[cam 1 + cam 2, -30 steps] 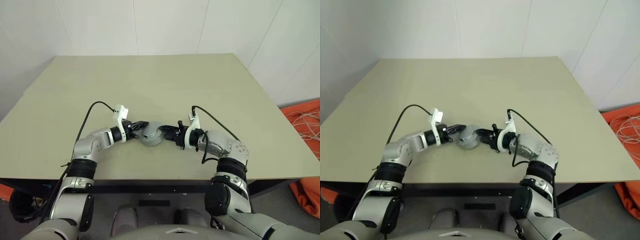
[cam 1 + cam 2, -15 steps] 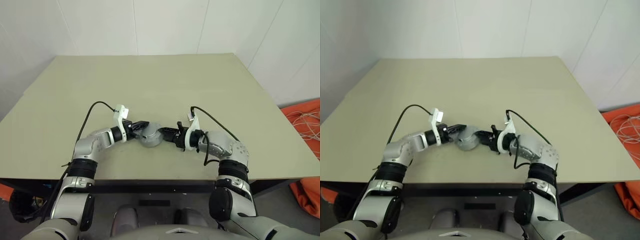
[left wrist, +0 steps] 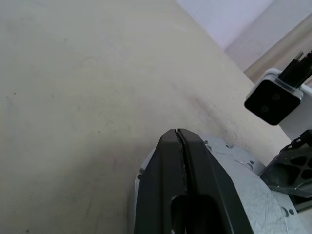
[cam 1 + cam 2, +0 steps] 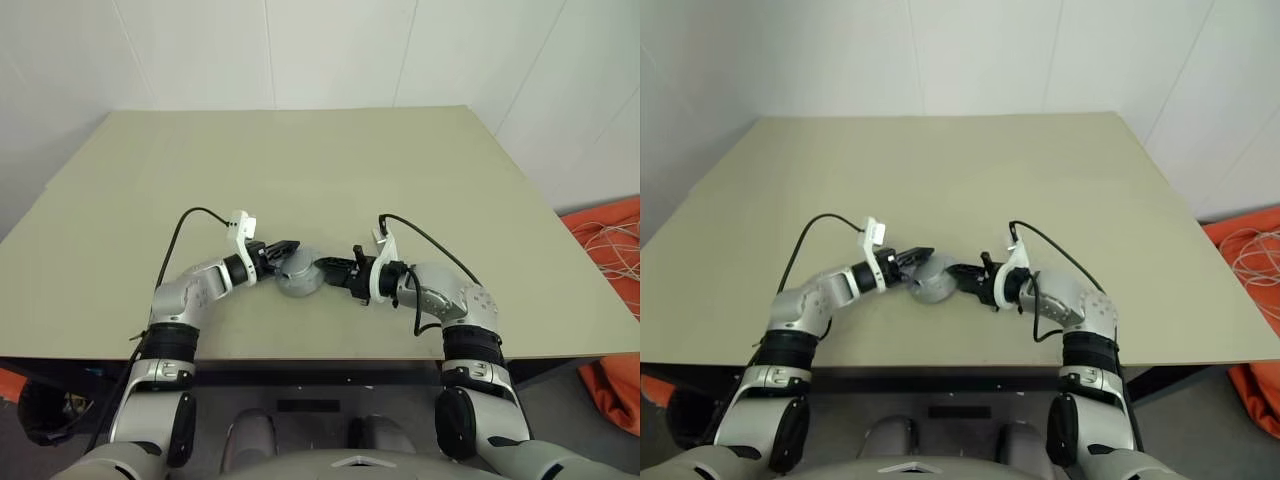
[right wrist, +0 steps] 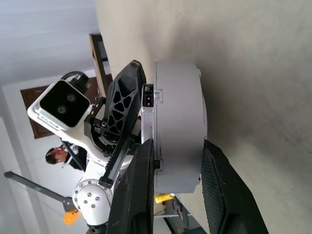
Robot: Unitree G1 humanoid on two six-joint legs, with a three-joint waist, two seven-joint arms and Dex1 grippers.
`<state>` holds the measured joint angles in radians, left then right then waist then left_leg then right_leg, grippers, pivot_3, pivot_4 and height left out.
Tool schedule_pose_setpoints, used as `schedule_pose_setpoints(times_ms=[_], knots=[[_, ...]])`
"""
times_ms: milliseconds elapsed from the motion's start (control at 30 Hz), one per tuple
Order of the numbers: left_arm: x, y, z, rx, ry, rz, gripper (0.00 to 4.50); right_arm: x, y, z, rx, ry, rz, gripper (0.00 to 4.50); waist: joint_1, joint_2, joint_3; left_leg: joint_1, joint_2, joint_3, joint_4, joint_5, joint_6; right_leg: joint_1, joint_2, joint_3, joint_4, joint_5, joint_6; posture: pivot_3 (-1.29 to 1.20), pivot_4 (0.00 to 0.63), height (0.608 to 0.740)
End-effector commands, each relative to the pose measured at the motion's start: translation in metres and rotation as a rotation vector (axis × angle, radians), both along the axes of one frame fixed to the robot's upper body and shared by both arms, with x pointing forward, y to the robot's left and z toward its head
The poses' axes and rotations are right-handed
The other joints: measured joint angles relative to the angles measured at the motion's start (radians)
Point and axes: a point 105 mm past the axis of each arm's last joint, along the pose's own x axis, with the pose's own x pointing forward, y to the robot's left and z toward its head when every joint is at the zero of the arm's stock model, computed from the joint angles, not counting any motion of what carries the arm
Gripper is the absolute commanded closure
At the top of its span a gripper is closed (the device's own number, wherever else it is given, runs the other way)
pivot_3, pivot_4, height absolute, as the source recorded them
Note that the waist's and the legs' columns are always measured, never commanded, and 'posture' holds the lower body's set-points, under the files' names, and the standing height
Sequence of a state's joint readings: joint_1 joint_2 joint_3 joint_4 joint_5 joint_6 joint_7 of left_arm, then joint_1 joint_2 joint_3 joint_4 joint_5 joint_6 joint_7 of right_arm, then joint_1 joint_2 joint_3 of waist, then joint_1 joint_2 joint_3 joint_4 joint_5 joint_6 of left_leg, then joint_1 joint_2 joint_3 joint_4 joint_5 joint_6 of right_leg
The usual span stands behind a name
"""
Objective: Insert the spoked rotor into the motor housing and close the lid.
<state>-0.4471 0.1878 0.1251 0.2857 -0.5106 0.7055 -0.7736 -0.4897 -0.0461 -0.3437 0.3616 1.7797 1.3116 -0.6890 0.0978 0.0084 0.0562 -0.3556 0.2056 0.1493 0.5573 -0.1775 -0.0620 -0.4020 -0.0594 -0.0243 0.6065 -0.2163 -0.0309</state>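
Left to right across the near-centre of the table [image 4: 420, 170]:

Left gripper [image 4: 288, 247] – reaching in level from the left, fingers pressed fully together, nothing between them. Tips resting on the upper face of the grey assembly, over its left edge. Looks like pressing the lid [image 3: 246, 187] down rather than grasping: holding the top flat while the other side gets clamped.

Motor housing [image 5: 178, 126] – held just off the table between the 2 grippers, near edge of the table, centre. Lid already folded over it: seen edge-on as 1 closed grey puck with a seam and a small connector at the rim. Windings not visible. Spoked rotor not visible either; presumably inside, can't confirm.

Right gripper [image 4: 325, 266] – coming in from the right, angled slightly down, jaws part-way apart and straddling the puck's rim, 1 finger on each flat side. Reads as a pinch squeezing lid and housing together, likely to seat the closure.

Judgement: closing step nearly done. Risk: lid springing back on release if not latched.
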Motion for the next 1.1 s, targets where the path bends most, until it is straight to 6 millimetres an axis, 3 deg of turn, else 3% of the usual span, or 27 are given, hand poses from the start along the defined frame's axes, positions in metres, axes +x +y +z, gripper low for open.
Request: schedule_pose_setpoints(times_ms=[33,333,400,500,567,667,833,1000,1100], knots=[[-0.007,-0.004,0.03,-0.086,-0.072,-0.009,4.5,0.002,0.008,0.03,0.116,-0.097,0.015,3.4,0.001,0.0,0.0,-0.002,0.0,0.0,0.001,0.0,0.0,-0.001,0.0,0.0,0.0,0.0,-0.001,0.0,0.0,0.74],[-0.038,0.032,0.092,-0.394,-0.168,0.164,4.5,0.009,0.0,0.028,0.111,-0.096,-0.028,3.4,0.002,0.0,0.0,-0.011,0.001,-0.001,0.006,0.0,0.001,-0.003,0.0,-0.001,0.001,0.0,-0.003,0.0,0.0,0.74],[-0.051,0.04,0.093,-0.455,-0.135,0.203,4.5,0.012,-0.003,0.029,0.109,-0.1,-0.048,3.4,0.0,0.0,0.0,-0.011,0.001,-0.001,0.007,0.0,0.001,-0.003,0.0,-0.001,0.001,0.0,-0.002,0.0,0.0,0.74],[-0.077,0.046,0.059,-0.452,0.034,0.248,4.5,0.019,-0.004,0.04,0.134,-0.131,-0.069,3.4,-0.002,0.0,0.0,-0.011,0.001,-0.001,0.007,-0.001,0.001,-0.003,0.0,-0.001,0.001,-0.002,0.0,0.0,0.0,0.74],[-0.09,0.05,0.037,-0.445,0.144,0.28,4.1,0.022,-0.003,0.048,0.141,-0.159,-0.063,3.4,-0.002,-0.001,0.0,-0.011,0.001,-0.001,0.007,-0.001,0.002,-0.003,0.001,-0.001,0.0,-0.004,0.005,0.0,0.0,0.74],[-0.103,0.055,0.024,-0.494,0.225,0.305,3.21,0.024,0.003,0.06,0.155,-0.195,-0.04,3.4,0.002,-0.002,0.001,-0.011,0.002,-0.001,0.008,-0.001,0.002,-0.004,0.002,-0.002,0.001,-0.004,0.005,0.0,0.0,0.74],[-0.111,0.049,0.018,-0.612,0.312,0.298,1.56,0.024,0.01,0.075,0.184,-0.232,-0.015,3.4,0.001,-0.003,0.001,-0.011,0.002,-0.002,0.014,-0.001,0.002,-0.002,0.001,-0.001,0.0,-0.003,0.008,0.0,0.0,0.74],[-0.106,0.043,0.02,-0.72,0.356,0.27,0.01,0.02,0.016,0.087,0.201,-0.261,0.005,3.4,0.0,-0.004,0.001,-0.011,0.001,-0.002,0.015,-0.001,0.002,-0.002,0.001,0.0,0.0,-0.001,0.01,0.0,0.0,0.74],[-0.099,0.04,0.024,-0.781,0.356,0.267,0.0,0.019,0.018,0.091,0.206,-0.278,0.003,3.4,0.0,-0.004,0.0,-0.011,0.002,-0.002,0.015,-0.001,0.002,-0.002,0.001,-0.001,0.0,-0.001,0.011,0.0,0.0,0.74]])
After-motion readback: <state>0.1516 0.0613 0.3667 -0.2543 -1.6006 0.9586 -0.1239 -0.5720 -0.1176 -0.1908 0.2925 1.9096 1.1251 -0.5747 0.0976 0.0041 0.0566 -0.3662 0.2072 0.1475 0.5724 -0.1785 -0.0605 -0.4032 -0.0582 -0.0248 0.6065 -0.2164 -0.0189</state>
